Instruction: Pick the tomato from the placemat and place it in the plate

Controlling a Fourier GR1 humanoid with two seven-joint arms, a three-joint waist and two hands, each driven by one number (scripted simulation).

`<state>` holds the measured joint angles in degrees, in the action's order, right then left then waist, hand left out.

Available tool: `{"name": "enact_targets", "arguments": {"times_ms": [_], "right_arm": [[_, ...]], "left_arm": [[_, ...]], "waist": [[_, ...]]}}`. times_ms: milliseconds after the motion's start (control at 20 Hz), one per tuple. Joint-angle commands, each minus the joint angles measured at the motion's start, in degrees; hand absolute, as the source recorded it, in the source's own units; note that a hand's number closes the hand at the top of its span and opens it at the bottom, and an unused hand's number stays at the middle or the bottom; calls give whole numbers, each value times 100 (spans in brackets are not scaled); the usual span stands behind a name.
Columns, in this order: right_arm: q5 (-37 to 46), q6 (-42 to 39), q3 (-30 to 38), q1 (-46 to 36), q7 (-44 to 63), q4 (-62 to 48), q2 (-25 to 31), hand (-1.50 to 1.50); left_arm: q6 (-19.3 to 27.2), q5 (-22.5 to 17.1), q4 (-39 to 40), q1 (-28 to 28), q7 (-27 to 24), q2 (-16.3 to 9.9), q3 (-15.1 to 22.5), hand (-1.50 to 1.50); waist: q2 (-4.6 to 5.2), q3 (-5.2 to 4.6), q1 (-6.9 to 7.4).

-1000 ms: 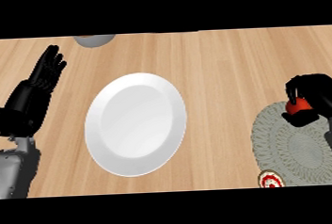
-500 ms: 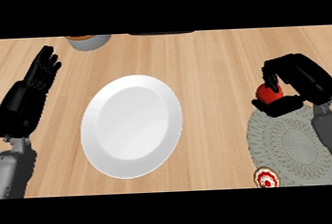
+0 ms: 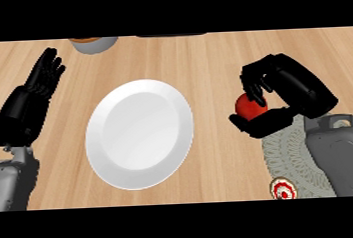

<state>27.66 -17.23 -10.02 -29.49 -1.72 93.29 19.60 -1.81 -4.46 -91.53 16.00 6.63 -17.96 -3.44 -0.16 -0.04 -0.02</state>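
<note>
Curling its fingers and thumb round the red tomato, the right hand holds it just past the grey woven placemat, whose near edge lies under the wrist. To the hand's left, apart from it, the white plate lies bare on the wooden counter. Farther left, the left hand rests with fingers straight and pointing up. A bowl shows partly at the far edge.

A wooden counter carries a white plate, a grey placemat and a bowl.
</note>
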Motion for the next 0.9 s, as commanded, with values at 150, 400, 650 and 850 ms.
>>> {"name": "enact_targets", "arguments": {"times_ms": [150, 400, 650, 850], "right_arm": [[377, 125, -740, -680, 999, -257, -1318, 150], [261, 538, -1211, -1261, 1647, -916, -1930, 150], [59, 1394, -1885, -1833, 1928, -1842, -1951, 150], [-134, 2187, -2559, -2315, 1893, -2841, -1957, 150]], "left_arm": [[-237, -68, 272, 83, -203, 2, -124, 0], [-5, 129, 69, 221, 119, 194, 34, 0], [-326, -36, -202, -182, -6, 46, -124, 0], [-129, 229, -217, -123, -7, 205, 31, 0]], "waist": [[25, 0, 53], [23, 2, 79], [20, 1, 135], [33, 0, 195]]}}
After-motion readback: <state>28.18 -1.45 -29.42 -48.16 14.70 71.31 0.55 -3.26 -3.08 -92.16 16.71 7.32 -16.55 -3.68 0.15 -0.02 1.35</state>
